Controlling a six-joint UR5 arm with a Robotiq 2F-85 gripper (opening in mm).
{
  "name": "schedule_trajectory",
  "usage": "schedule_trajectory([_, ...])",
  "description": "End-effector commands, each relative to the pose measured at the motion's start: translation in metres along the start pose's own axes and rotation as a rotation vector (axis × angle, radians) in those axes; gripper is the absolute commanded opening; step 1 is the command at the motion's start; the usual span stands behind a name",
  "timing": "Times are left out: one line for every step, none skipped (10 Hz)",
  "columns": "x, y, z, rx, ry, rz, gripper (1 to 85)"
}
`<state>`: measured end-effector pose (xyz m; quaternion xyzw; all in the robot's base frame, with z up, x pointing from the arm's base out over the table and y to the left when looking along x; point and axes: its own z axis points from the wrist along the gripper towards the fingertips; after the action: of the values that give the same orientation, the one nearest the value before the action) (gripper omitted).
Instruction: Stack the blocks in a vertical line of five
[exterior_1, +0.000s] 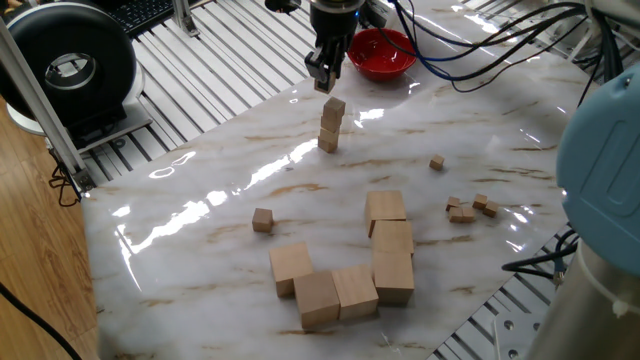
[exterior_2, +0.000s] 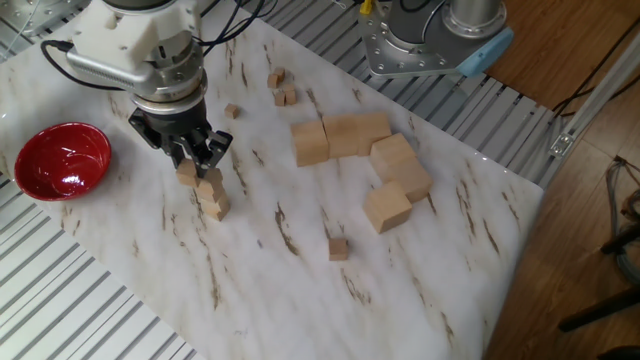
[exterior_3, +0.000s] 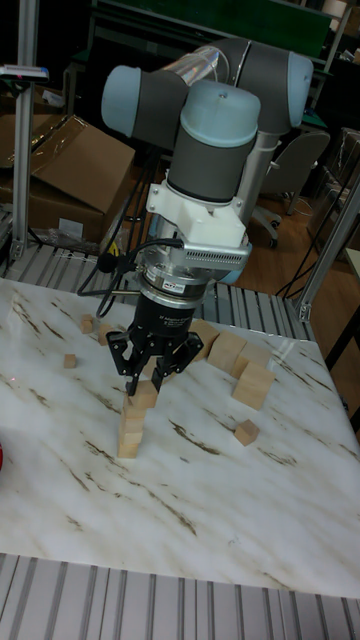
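A stack of several blocks (exterior_1: 330, 125) stands on the far side of the marble table, a little crooked; it also shows in the other fixed view (exterior_2: 212, 196) and in the tall view (exterior_3: 133, 420). My gripper (exterior_1: 326, 84) hangs directly over the stack's top block, fingers closed on a block. It appears the same way in the other fixed view (exterior_2: 195, 158) and the tall view (exterior_3: 152, 372). One loose block (exterior_1: 262, 220) lies alone nearer the table's middle, also seen in the other views (exterior_2: 339, 248) (exterior_3: 245, 432).
Several large wood cubes (exterior_1: 385, 250) cluster near one table edge. Tiny cubes (exterior_1: 465, 208) lie scattered beside them, with one more (exterior_1: 437, 162) apart. A red bowl (exterior_1: 383, 52) sits behind the stack. The arm's base (exterior_2: 440, 40) stands at the table's side.
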<state>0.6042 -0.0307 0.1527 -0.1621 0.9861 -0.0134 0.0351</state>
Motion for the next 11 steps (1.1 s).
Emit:
schedule_trajectory([-0.003, 0.005, 0.002, -0.013, -0.014, 0.008, 25.3])
schedule_trajectory([-0.003, 0.005, 0.002, -0.014, -0.016, 0.008, 25.3])
schedule_trajectory([0.001, 0.004, 0.002, -0.016, -0.016, 0.005, 25.3])
schedule_trajectory([0.006, 0.002, 0.0, -0.018, -0.015, 0.003, 25.3])
schedule_trajectory([0.009, 0.002, -0.001, -0.018, -0.014, 0.003, 25.3])
schedule_trajectory([0.013, 0.001, 0.001, -0.017, -0.014, -0.001, 25.3])
schedule_trajectory([0.018, 0.0, 0.004, -0.017, -0.015, -0.009, 25.7])
schedule_trajectory([0.02, 0.0, 0.005, -0.016, -0.015, -0.015, 26.7])
schedule_trajectory([0.019, 0.002, 0.005, -0.018, -0.017, -0.013, 27.0])
schedule_trajectory([0.019, 0.002, 0.006, -0.018, -0.017, -0.012, 27.0])
schedule_trajectory([0.018, 0.003, 0.006, -0.021, -0.018, -0.012, 27.0])
